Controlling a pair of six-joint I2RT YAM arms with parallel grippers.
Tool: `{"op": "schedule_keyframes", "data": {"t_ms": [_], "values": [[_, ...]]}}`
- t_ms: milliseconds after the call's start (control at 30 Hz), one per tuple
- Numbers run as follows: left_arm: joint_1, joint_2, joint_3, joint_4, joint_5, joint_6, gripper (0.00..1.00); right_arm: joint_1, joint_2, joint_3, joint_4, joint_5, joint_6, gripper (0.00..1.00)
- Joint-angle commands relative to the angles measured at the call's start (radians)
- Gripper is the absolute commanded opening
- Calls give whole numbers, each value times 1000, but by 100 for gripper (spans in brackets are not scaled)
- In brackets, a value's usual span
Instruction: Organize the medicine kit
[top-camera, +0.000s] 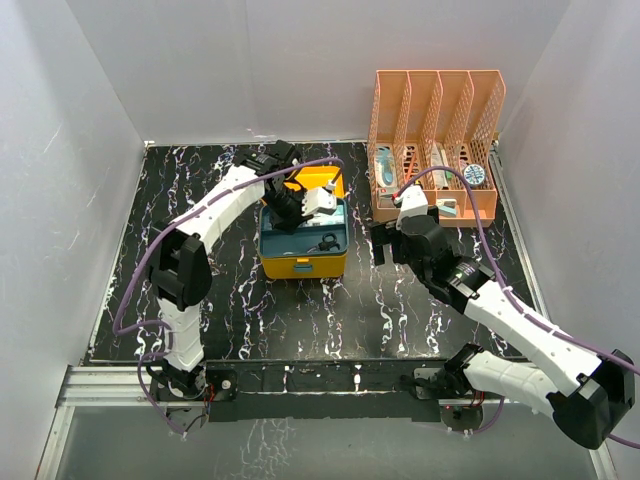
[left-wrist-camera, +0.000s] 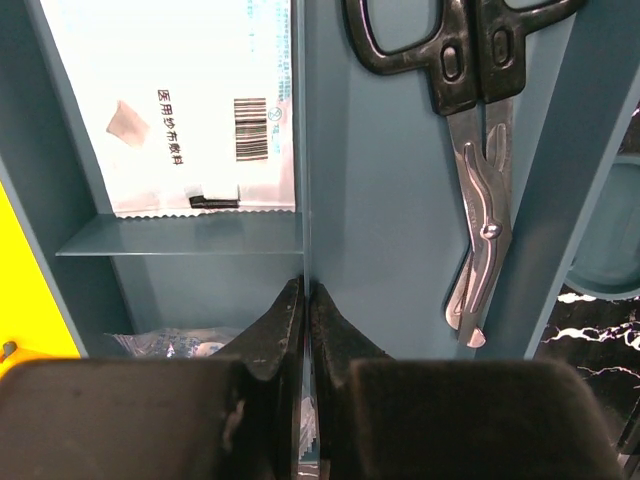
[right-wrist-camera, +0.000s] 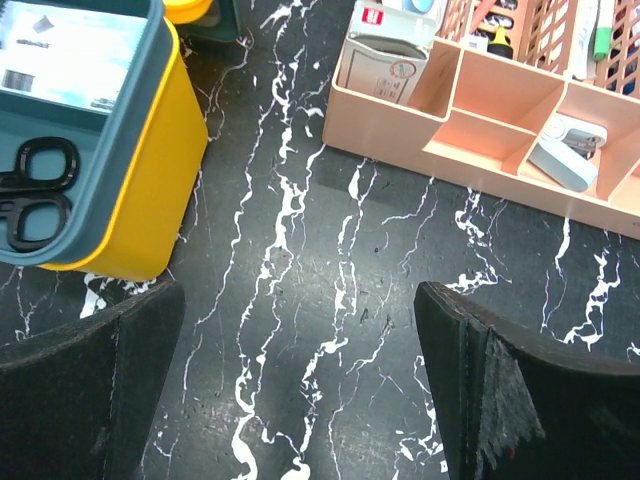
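While the medicine kit (top-camera: 303, 265) stands open on the worktop (top-camera: 340, 320), left of centre and apart from the orange rack (top-camera: 435, 208), we judge the sorting to be partway done. Its teal tray (left-wrist-camera: 400, 300) holds black-handled scissors (left-wrist-camera: 480, 200) in one compartment and a white barcoded packet (left-wrist-camera: 190, 110) in the one beside it. A crinkled clear wrapper (left-wrist-camera: 170, 345) lies in a lower cell. The left fingers (left-wrist-camera: 282, 340) are down inside the tray, pressed together right at the divider between those compartments. They nip the wall itself, and we see no item held between them. The right fingers (right-wrist-camera: 90, 390) are spread wide over bare worktop between kit and rack, holding nothing. We read this as the left arm shifting the kit by its divider. The next move, as we see it, is for the left arm to pull the kit a little further by the divider, then let go, while the right turns to the rack's front bins, where a white box (right-wrist-camera: 385, 60) and a small pale blue item (right-wrist-camera: 565, 160) wait.
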Motion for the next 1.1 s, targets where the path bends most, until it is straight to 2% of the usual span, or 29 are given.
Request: {"op": "schedule_keyframes", "data": {"t_ms": [0, 333, 833, 900, 933, 1000, 1067], "values": [[-8, -104, -65, -27, -6, 2, 0, -6, -19, -16, 44, 4, 5, 98], [-7, -124, -107, -20, -58, 6, 0, -7, -10, -21, 60, -10, 10, 99], [-7, -77, -118, -10, -35, -82, 0, -9, -32, -24, 31, 2, 8, 98], [-7, -77, -122, -11, -44, -90, 12, -9, -28, -26, 33, -1, 10, 98], [-7, -79, -126, -9, -46, -94, 24, -10, -28, -26, 34, -2, 11, 98], [-8, -90, -133, 5, -56, -105, 42, -9, -28, -27, 36, -4, 11, 98], [-7, -105, -131, 14, -59, -114, 54, -9, -29, -27, 36, -4, 10, 98]]}}
